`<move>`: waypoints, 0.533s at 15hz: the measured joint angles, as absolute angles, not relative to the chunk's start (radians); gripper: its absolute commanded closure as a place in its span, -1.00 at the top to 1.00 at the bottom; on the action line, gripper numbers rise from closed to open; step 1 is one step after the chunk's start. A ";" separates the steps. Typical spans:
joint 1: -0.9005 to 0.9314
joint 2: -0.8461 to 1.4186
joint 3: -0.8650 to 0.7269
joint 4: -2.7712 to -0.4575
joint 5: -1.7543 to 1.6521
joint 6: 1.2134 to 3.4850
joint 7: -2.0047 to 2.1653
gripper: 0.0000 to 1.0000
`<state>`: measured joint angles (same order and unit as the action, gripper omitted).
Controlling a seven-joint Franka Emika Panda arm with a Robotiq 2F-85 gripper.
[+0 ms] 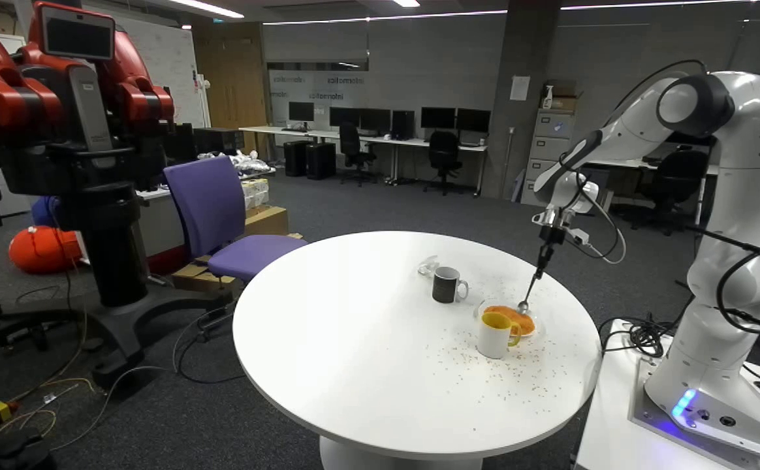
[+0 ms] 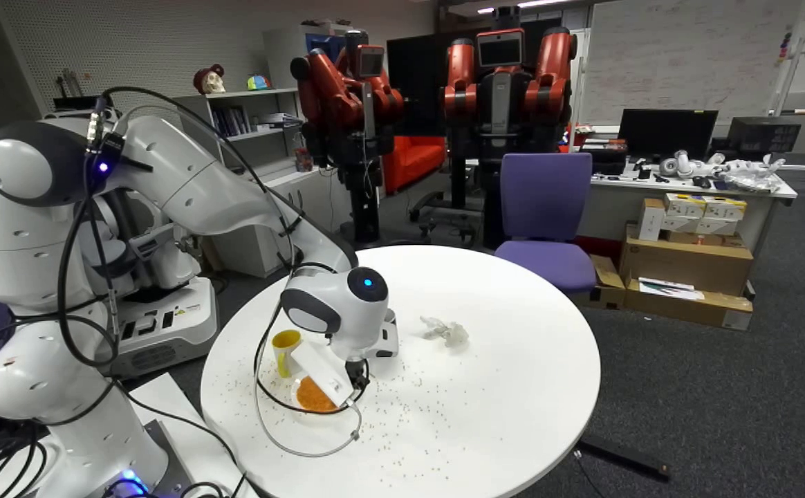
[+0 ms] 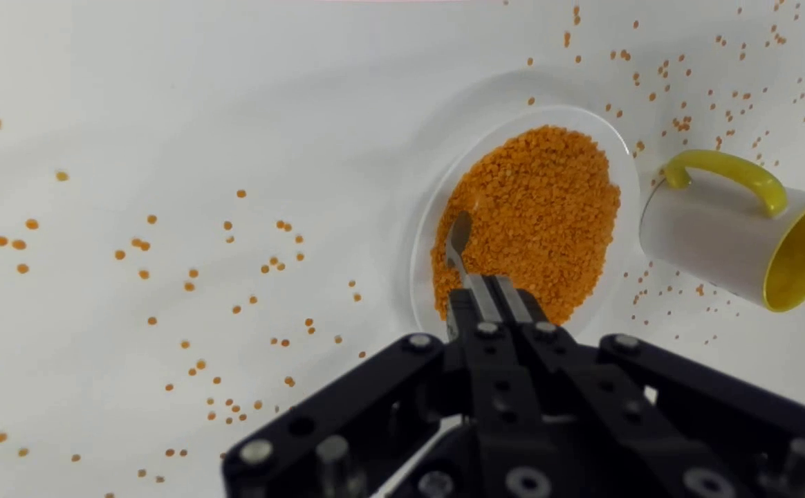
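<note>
The jaws of the black two-finger gripper (image 3: 499, 280) are closed, the fingertips lying side by side with only a narrow seam between them, and they hold a slender silver metal spoon (image 3: 460, 235) by its handle. The spoon projects beyond the fingertips; in the wrist view its bowl sits ahead and slightly to the left of them, and in an exterior view its shaft runs at a tilt from the gripper down to the dish area. The spoon bowl is positioned at the edge of a heap of small orange lentil-like grains (image 3: 541, 214); how deep it sits in them cannot be told. The heap covers most of a shallow white plate (image 3: 622, 159), located below the fingertips. Just beside the plate, to the right in the wrist view, stands an upright white ceramic mug with yellow interior and yellow handle (image 3: 714, 228). Loose orange grains (image 1: 458, 362) are scattered around both. Farther out, an exterior view shows an upright black and grey mug with a pale handle (image 1: 446, 287), with a crumpled piece of clear plastic film (image 1: 428, 266) near it. All these items rest on a round white table (image 1: 341, 313), over which the white jointed robot arm (image 1: 634, 127) extends.
</note>
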<state>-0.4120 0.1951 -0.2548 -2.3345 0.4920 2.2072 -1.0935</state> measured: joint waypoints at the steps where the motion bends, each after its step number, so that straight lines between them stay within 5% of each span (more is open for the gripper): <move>1: -0.412 0.201 -0.255 -2.335 0.492 2.205 -1.094 -0.98; 8: -0.423 0.230 -0.255 -2.334 0.497 2.203 -1.108 -0.98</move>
